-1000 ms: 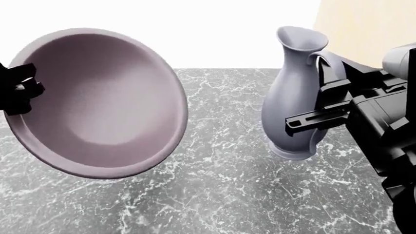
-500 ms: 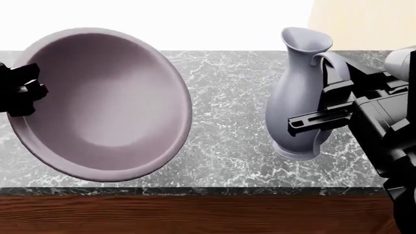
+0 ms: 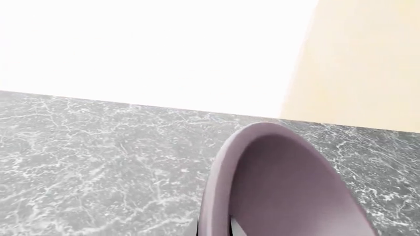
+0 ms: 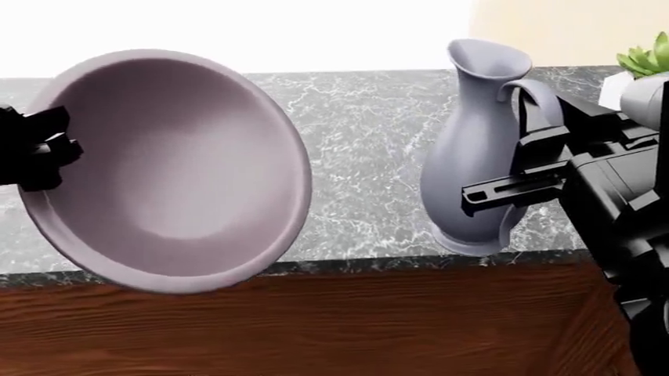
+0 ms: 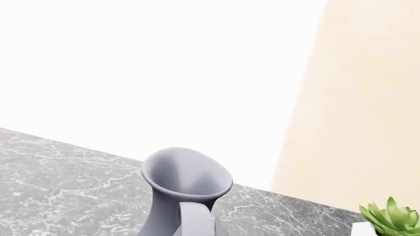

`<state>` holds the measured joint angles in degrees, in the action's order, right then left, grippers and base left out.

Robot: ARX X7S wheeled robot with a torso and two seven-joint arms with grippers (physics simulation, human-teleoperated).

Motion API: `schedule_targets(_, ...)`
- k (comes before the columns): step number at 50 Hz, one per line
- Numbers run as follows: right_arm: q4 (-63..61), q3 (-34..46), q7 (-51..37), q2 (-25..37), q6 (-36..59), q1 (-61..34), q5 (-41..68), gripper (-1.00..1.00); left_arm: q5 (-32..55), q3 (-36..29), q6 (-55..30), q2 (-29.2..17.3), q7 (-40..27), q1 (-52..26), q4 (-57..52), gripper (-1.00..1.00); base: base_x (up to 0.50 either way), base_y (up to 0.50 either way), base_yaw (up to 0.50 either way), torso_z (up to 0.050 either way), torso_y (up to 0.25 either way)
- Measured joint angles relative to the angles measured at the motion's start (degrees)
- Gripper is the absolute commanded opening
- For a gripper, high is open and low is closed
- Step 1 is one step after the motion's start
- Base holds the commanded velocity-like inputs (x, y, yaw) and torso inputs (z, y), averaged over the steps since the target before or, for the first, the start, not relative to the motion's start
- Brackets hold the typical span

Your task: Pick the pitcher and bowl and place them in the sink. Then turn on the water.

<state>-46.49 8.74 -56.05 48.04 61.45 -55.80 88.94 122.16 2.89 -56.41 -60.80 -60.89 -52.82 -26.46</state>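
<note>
I have the bowl [image 4: 168,168] lifted clear of the marble tabletop [image 4: 366,149] by my left gripper [image 4: 37,149], its fingers clamped on the rim at the far left so the open face tilts toward my head camera, a tilt that pinching one edge naturally gives. The pitcher [image 4: 475,149] hangs upright in my right gripper [image 4: 512,192], fingers closed on it at the handle side of the belly, which keeps the spout up. With no sink in any view, I judge both are held high for carrying.
</note>
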Motion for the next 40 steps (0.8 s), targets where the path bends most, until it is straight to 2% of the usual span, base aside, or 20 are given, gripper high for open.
schedule_targets(40,-0.6,0.2,-1.3,1.3,-0.9,-1.4,1.6,-1.00,1.1,-3.7,0.5,1.3,-0.2,-4.8,0.2,-1.00,-0.20,0.04,-0.50,0.001,0.001)
